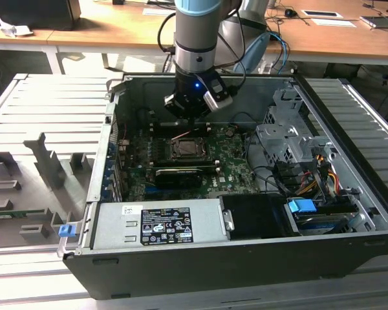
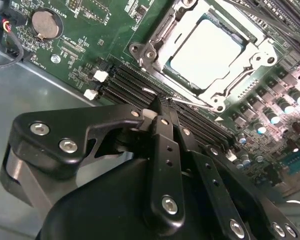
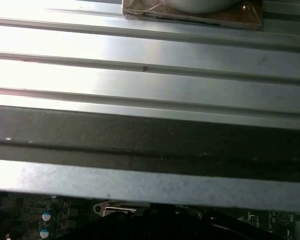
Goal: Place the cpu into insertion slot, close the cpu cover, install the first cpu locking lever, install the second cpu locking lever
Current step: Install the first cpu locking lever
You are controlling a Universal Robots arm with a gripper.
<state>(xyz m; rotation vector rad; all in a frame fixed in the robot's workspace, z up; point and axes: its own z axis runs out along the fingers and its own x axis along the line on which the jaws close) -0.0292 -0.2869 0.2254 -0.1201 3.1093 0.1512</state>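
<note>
In the second wrist view the cpu [image 2: 205,50] lies flat in the insertion slot [image 2: 155,42], its pale top showing through the window of the cpu cover [image 2: 262,47], which lies down over it. A thin silver locking lever [image 2: 192,101] runs along the slot's near side. My gripper [image 2: 161,106] is shut, its black fingertips right at that lever's free end; whether they press it I cannot tell. In the exterior view the gripper [image 1: 189,117] hangs inside the open computer case just behind the insertion slot [image 1: 187,150].
Long black memory slots [image 2: 132,82] and a coin battery [image 2: 44,24] lie beside the socket. A black card [image 1: 178,174], the grey power supply [image 1: 158,223], a drive cage [image 1: 284,139] and cables [image 1: 310,174] crowd the case. A grey fixture tray [image 1: 39,168] sits at the exterior view's left.
</note>
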